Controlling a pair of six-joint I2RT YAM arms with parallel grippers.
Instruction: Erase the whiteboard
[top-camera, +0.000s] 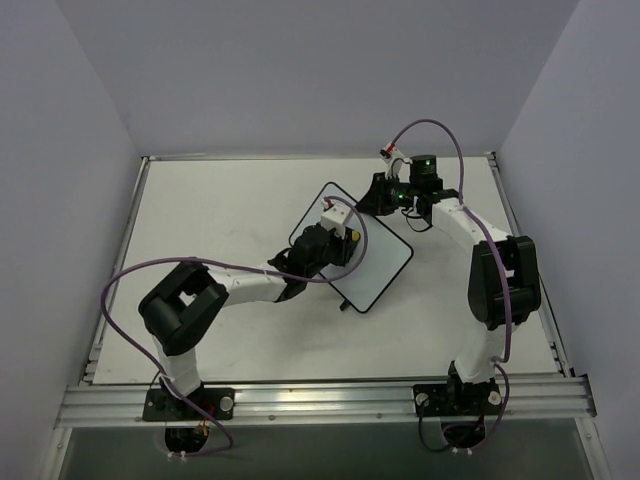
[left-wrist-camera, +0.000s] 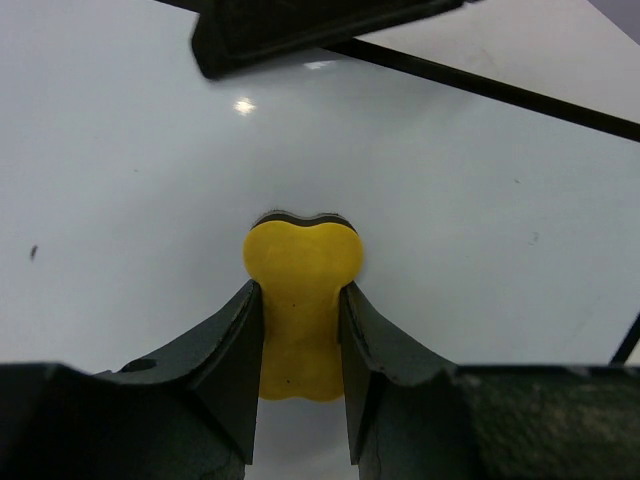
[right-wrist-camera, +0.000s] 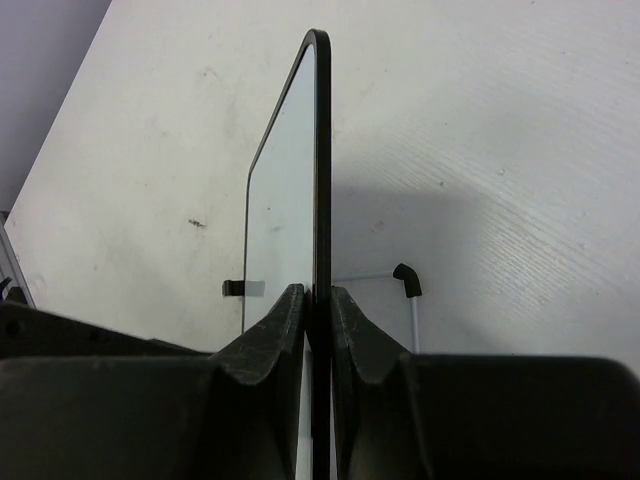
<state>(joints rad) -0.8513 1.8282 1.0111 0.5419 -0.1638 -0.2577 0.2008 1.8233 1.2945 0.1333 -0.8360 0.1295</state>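
Left pincer (left-wrist-camera: 298, 300) clamped on a yellow peanut-shaped eraser block (left-wrist-camera: 303, 255) with a dark pad beneath, set against the glossy face of the small white black-framed whiteboard (top-camera: 378, 262). Right pincer (right-wrist-camera: 318, 297) closed tight on the board's thin black edge. Board sits mid-way across the white bench (top-camera: 220, 200), corner-on to the arms. Small black feet (right-wrist-camera: 405, 276) show beyond it. From above, the left arm and purple cable (top-camera: 240, 268) cover its left part. One dark fleck (left-wrist-camera: 33, 252) on the face, too small to read.
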